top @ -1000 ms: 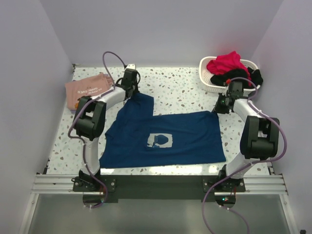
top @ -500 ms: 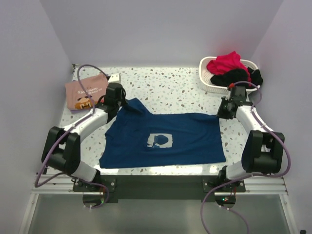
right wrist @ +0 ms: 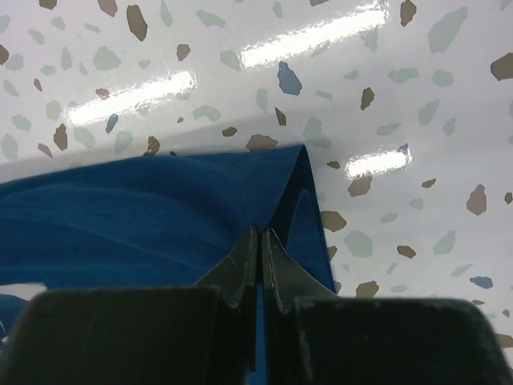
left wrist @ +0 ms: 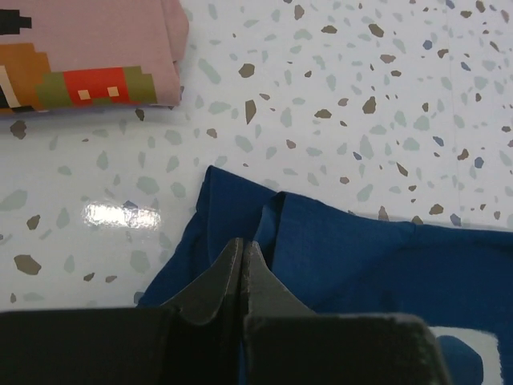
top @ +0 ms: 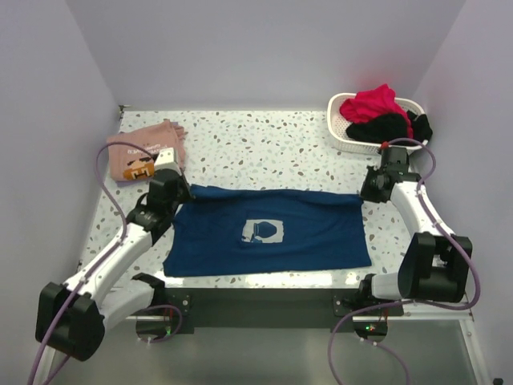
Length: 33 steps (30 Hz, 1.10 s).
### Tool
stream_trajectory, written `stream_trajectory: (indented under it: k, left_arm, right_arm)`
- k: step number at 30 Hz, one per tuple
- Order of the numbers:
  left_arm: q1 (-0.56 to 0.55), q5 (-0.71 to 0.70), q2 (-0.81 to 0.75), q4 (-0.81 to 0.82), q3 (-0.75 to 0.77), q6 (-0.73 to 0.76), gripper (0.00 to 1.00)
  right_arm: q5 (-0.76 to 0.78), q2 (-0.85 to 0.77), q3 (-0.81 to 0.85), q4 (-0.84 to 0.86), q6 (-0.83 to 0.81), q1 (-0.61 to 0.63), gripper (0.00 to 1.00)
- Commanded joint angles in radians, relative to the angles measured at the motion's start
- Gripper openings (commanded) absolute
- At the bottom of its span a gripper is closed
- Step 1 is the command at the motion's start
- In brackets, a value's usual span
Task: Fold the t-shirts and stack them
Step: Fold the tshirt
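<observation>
The dark blue t-shirt with a pale square print lies spread on the table, its far edge folded over toward me. My left gripper is shut on its far left corner; in the left wrist view the closed fingers pinch the blue cloth. My right gripper is shut on the far right corner; in the right wrist view the fingers clamp the blue fold. The salmon-pink t-shirt lies folded at the far left, also in the left wrist view.
A white basket with red and black clothes stands at the far right corner. Walls enclose the speckled table on three sides.
Both grippers have pulled the shirt's far edge toward me, folding the upper part and sleeve down over the body. The left arm has swung out to the left.
</observation>
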Motion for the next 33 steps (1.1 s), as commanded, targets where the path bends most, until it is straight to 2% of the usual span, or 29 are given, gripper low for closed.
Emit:
stream_trajectory:
  k: [1,5,16,33]
  left_arm:
    - [0.006,0.020,-0.113,-0.052,-0.030,-0.022,0.00]
    - [0.006,0.042,-0.194,-0.127,-0.038,-0.031,0.00]
    - [0.005,-0.049,-0.384,-0.323,-0.026,-0.056,0.00]
    - [0.003,-0.032,-0.493,-0.475,0.024,-0.146,0.00]
  right_arm:
    - [0.023,-0.056,-0.013,-0.036,0.005,0.002,0.00]
    - [0.023,-0.076,-0.027,-0.054,0.005,0.002,0.00]
    - [0.027,-0.121,-0.073,-0.089,0.024,0.002,0.00]
    - [0.062,-0.165,-0.093,-0.125,0.028,0.002,0.00]
